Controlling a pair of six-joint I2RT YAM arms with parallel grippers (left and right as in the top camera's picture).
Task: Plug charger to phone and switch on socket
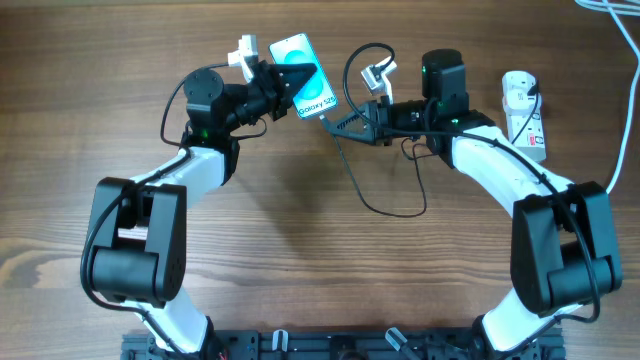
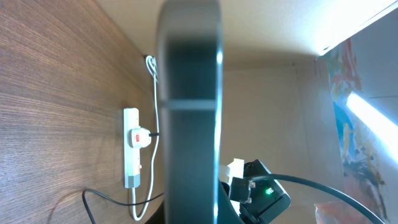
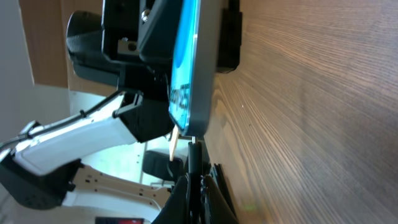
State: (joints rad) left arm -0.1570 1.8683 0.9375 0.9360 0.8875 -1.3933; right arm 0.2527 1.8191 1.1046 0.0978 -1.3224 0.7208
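Overhead: phone (image 1: 318, 92) screen reads "Galaxy S25".

Left arm (image 1: 190, 170) and right arm (image 1: 500, 165): white links, black joints, green lights.

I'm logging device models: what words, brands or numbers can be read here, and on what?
"Galaxy S25": on the phone screen, overhead view.
Same screen text in the right wrist view: seen edge-on, unreadable.
Any markings on the socket: too small to read.

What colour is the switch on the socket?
Red switch, on the white socket. Clearest in the left wrist view.
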